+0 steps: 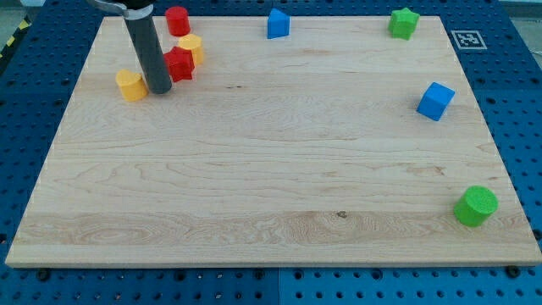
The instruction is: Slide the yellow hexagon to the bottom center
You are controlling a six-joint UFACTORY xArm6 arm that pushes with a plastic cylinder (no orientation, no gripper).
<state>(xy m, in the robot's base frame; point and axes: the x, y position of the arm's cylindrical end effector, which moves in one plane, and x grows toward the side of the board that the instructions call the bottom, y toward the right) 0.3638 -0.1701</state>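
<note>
The wooden worktop [271, 169] lies on a blue perforated bench, and all the action is in its top-left corner, where my tip [159, 89] rests just beside the red block [179, 63], with a yellow block [130, 85] close on the view's left. The block I judge to be the yellow hexagon [193, 47] sits right behind the red block toward the view's top-right of my tip, so the tip must first get above it to push it down to the bottom center. No claw exists here, so open or closed cannot be told, and the red block hides part of the hexagon, so its shape is uncertain.
</note>
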